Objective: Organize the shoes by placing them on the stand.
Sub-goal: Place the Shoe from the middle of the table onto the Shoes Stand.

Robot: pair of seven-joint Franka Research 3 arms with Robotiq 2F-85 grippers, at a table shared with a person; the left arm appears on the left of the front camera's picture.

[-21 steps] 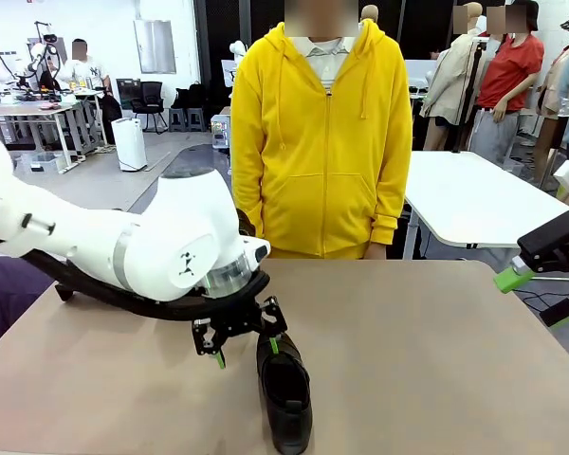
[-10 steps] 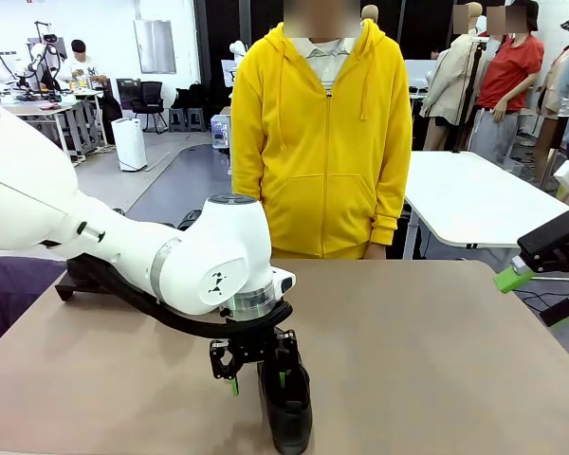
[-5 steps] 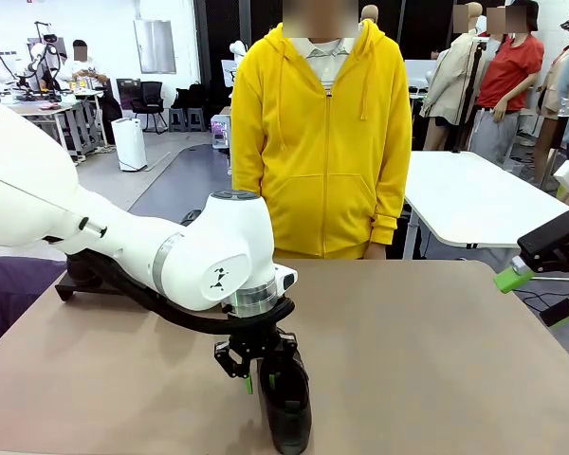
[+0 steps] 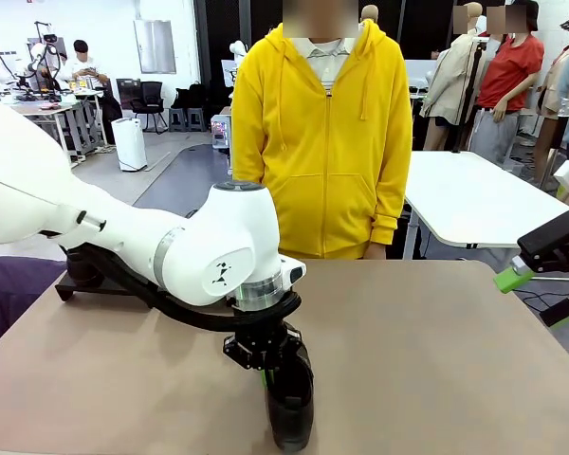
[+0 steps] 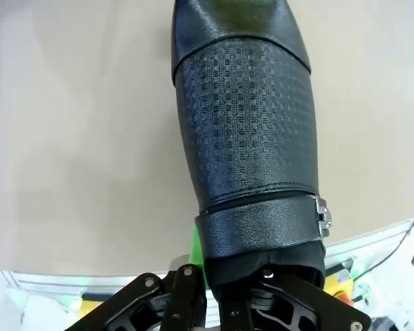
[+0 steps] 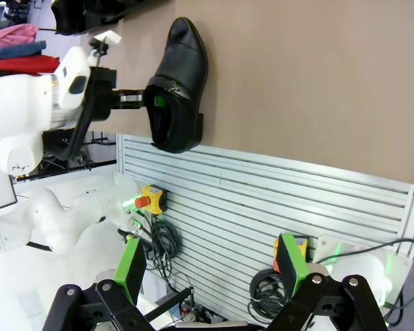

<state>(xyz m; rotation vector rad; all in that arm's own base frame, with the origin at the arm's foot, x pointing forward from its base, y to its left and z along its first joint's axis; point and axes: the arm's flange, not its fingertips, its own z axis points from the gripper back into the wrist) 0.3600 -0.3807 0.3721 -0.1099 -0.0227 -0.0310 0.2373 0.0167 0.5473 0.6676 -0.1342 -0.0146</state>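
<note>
Left gripper [image 4: 264, 358] clamped on shoe [image 4: 289, 403] at near table [image 4: 436, 360] edge
Front: jaws pinching shoe's collar, person [image 4: 322, 142] standing opposite. Left wrist: fingers [image 5: 199, 255] closed on shoe [image 5: 248, 138] wall. Right wrist: right gripper [image 6: 210, 265] spread wide, holding nothing, shoe [image 6: 176, 86] on tabletop

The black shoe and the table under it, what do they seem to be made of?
Shoe: it looks like black leather or an imitation. The middle panel carries an embossed grid, the toe is smooth and glossy, and a small metal buckle sits on the strap.
Table: a matte tan top, probably laminate, since it is even in colour and shows no grain.
</note>
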